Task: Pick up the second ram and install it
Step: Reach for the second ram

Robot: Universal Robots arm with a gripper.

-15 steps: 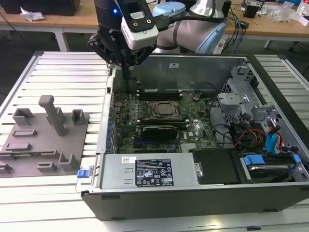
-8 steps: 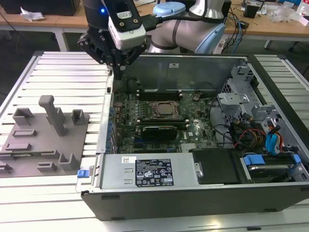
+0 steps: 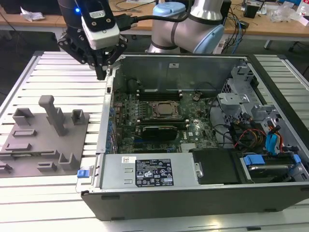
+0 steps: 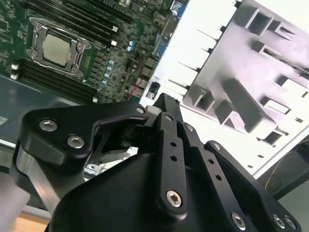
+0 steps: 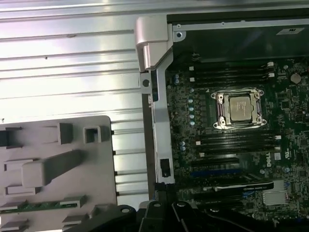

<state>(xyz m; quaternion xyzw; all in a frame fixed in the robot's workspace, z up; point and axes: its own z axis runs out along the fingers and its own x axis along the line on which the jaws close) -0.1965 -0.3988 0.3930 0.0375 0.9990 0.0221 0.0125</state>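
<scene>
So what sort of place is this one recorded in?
Probably a robotics lab or test workshop: an open computer case sits on a slatted metal table, a grey moulded fixture tray lies beside it, and wooden desks stand behind the robot arm.

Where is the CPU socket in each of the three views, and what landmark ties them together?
Exterior view: CPU socket between two banks of black memory slots.
Second wrist view: CPU socket between the same slot banks.
First wrist view: CPU socket flanked by those slots.
Shared landmark: the grey upright post.
</scene>
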